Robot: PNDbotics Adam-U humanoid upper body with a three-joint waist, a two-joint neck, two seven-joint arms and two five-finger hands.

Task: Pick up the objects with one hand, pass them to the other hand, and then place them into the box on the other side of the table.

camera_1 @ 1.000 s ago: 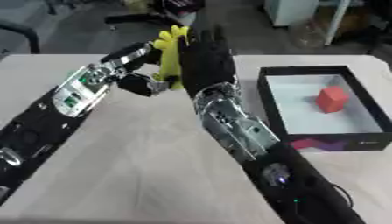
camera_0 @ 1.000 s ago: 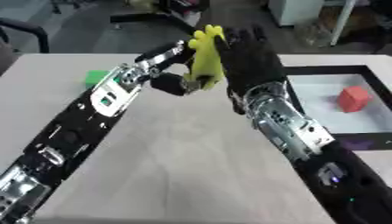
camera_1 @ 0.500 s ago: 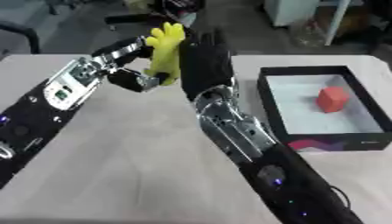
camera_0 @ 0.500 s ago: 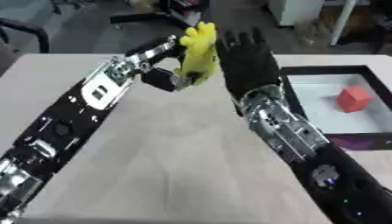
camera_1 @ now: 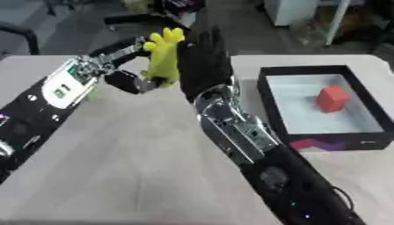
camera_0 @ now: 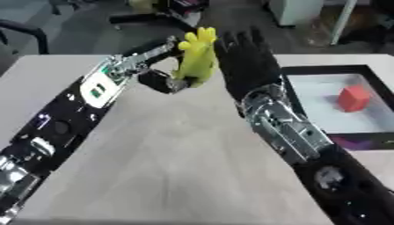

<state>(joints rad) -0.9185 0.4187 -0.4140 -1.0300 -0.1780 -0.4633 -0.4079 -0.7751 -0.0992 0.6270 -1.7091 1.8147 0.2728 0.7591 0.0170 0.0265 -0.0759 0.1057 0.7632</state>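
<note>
Yellow glove-shaped object: upper centre of frame, raised above the worktop, gripped at its lower end by the curled left hand; presented upright, apparently for handover. Right hand: just beside it, fingers straight, holding nothing. Black box: right edge, containing a red block; right forearm lies between object and box.

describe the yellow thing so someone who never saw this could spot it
Start at the black-walled box on the table's right side, then look left and up to where the two arms meet. There the left hand holds a yellow glove-shaped object beside the open right hand, the only bright yellow item among the black arms.
</note>
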